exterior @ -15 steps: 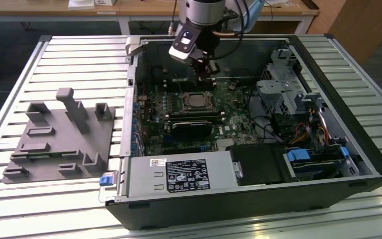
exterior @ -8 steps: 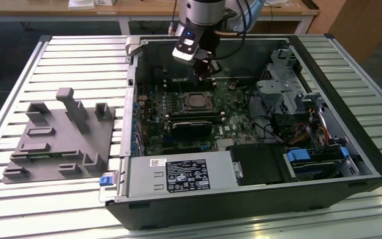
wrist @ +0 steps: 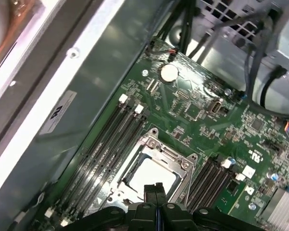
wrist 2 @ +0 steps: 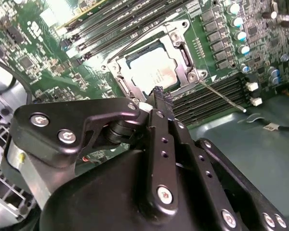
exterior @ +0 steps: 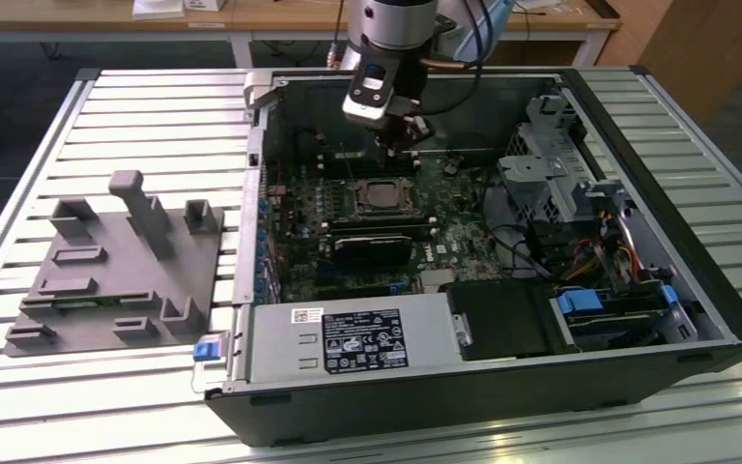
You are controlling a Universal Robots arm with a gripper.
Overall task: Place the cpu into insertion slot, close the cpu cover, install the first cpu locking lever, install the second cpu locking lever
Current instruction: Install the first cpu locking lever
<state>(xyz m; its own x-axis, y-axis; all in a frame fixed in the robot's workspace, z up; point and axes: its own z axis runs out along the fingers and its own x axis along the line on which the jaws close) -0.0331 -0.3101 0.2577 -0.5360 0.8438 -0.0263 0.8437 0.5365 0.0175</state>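
Item 1, cpu (wrist 2: 151,72): silver-grey square chip seated in the insertion slot (wrist: 127,168) on the green motherboard (wrist: 197,110). Its metal top shows through the window of the cpu cover (wrist 2: 185,50).

Item 2, cpu cover: silvery frame lying down flat around the chip.

Item 3, locking lever (wrist 2: 221,95): 1 thin metal rod running from a corner of the cover out across the neighbouring memory slots (wrist: 106,144). It is not latched.

Item 4, memory slots: long black banks on 2 opposite sides of the socket.

Item 5, gripper (wrist 2: 159,95): black, hanging just over the socket's edge in both wrist views and above the board in the exterior view. The jaws are pressed together with nothing between them.

Item 6, coin cell (wrist: 169,72): round, silver, set on the board well apart from the socket.

Item 7, computer case (exterior: 474,396): black, lying open on a slatted metal surface (exterior: 152,116). A labelled power supply (exterior: 345,338) sits along its near side.

Item 8, grey fixture block (exterior: 113,271): on the surface, at the exterior view's left of the case.
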